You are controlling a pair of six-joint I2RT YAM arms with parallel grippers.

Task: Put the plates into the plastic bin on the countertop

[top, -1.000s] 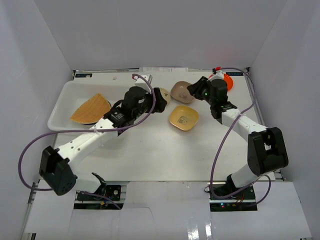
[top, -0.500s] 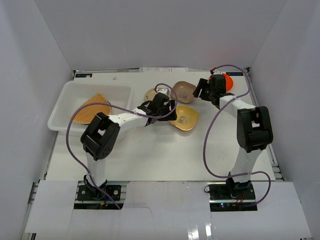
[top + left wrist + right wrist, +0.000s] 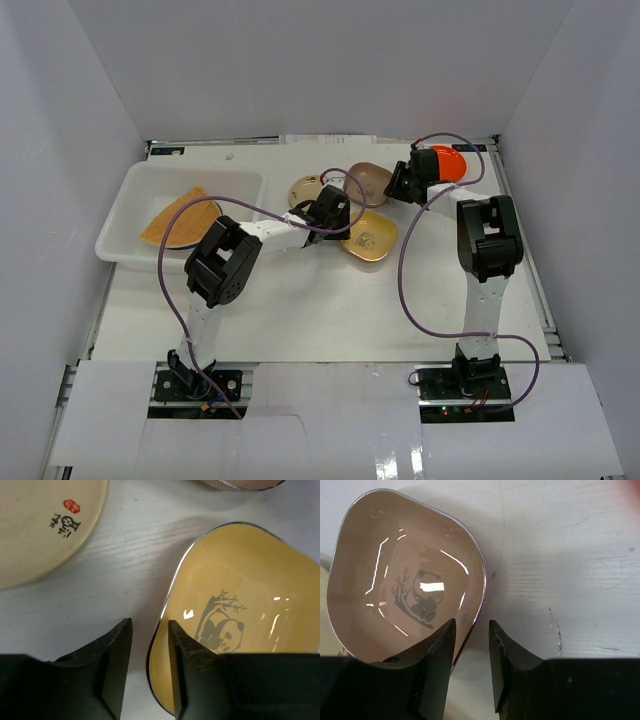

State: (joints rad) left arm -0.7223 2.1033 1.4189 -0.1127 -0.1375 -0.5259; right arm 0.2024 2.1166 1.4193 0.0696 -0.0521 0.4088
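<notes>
The yellow plate (image 3: pixel 240 620) lies flat near the middle of the countertop (image 3: pixel 300 310), with the brown plate (image 3: pixel 395 570) just behind it; both are well apart from the plastic bin (image 3: pixel 232 186) in the far left corner. The left gripper (image 3: pixel 149 625) straddles the yellow rim and the right gripper (image 3: pixel 471 622) the brown one, each narrowly spread and pinching nothing. Such thin, glossy rims could slip out as the jaws close or lift, and a shoved yellow plate may knock the cream plate (image 3: pixel 35 530) nearby
</notes>
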